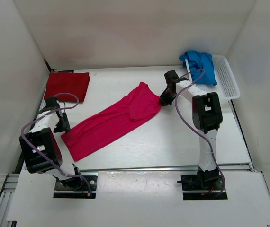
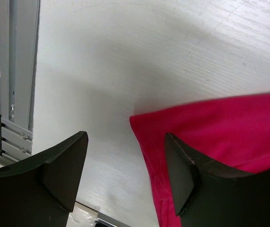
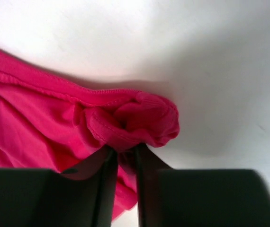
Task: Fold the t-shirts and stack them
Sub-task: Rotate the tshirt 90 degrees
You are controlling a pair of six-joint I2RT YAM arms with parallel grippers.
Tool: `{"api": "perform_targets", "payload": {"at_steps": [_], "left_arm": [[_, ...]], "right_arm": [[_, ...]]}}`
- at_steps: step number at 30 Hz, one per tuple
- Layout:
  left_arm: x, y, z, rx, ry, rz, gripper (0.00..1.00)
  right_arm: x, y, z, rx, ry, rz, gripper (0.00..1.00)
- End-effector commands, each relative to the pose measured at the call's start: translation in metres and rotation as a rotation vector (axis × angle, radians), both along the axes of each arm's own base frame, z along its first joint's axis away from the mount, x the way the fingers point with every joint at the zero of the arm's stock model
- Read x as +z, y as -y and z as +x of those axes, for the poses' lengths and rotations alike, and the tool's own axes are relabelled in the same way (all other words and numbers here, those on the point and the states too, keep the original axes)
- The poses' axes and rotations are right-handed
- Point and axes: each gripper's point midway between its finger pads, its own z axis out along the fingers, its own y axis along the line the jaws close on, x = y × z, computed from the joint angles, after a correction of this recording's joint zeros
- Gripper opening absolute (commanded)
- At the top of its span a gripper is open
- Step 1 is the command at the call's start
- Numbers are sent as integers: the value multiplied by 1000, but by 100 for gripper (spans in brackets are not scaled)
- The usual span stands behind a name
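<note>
A bright pink t-shirt lies folded into a long strip, slanting across the table. Its far right end is bunched up, and my right gripper is shut on that bunch. My left gripper stands open at the strip's back left corner, one finger over the fabric and the other over bare table. A dark red t-shirt lies folded at the back left. In the basket at the back right sits a crumpled blue t-shirt.
A white mesh basket stands at the back right against the wall. White walls close in the table on three sides. A metal rail runs along the table's left edge, close to my left gripper.
</note>
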Motion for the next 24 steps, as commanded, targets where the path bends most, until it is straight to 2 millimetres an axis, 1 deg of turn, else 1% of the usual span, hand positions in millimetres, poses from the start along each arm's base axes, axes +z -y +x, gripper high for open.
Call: {"api": "perform_targets", "payload": {"at_steps": [1,2,3,4,6,7,8,9,10,11,12,13,14,15,17,18,19,20,21,22,23,24], "left_arm": [[13,-6,1,19,33,32,76],[13,-7,1,19,24,29,76],[15,-7,4,19,32,32,76],[11,-7,3,19,18,28,76],[10,-5,4,15,-7,10,76],[14,-4,8,9,3,-4,76],[11,1,8,-1,-7,-34,78],[9,5,4,-5,-23,-53,78],[10,7,7,-10,-25,-70,78],[12,9,9,-15,-20,-84,78],[8,15,8,-25,-30,-119,78],[9,22,7,-41,-40,-143,78],[8,30,6,-58,-48,-168,79],[5,38,5,-69,-57,-212,79],[4,54,4,-112,-72,-244,79],[4,61,6,-130,-67,-268,79],[2,69,5,-153,-76,-279,79],[0,72,2,-162,-87,-281,80],[2,77,4,-177,-77,-288,80],[-1,80,1,-186,-89,-290,80],[-3,84,-2,-197,-99,-292,80],[-1,81,-1,-195,-92,-278,80]], "right_arm": [[-18,5,4,-30,-27,-107,18],[-18,4,14,-46,-4,-107,13],[-5,-4,34,-58,46,-84,13],[-20,-7,44,-57,38,-87,13],[-15,-22,74,-65,88,-44,11],[-3,-37,110,-62,176,3,11],[9,-41,140,-37,278,20,11],[21,-48,161,-28,358,42,11],[33,-55,183,-31,439,71,13],[53,-57,205,-58,543,116,21],[55,-59,212,-69,577,137,28],[65,-51,215,-90,597,161,38],[72,-41,220,-105,617,163,59],[88,-35,220,-97,633,161,67],[83,-30,201,-40,578,112,85],[110,-25,192,14,609,78,86],[114,-21,181,38,593,56,86],[118,-20,151,70,543,33,88],[117,-20,133,117,522,6,88],[118,-21,115,147,507,-6,88],[112,-26,74,197,457,-31,88],[109,-30,52,243,440,-44,88]]}}
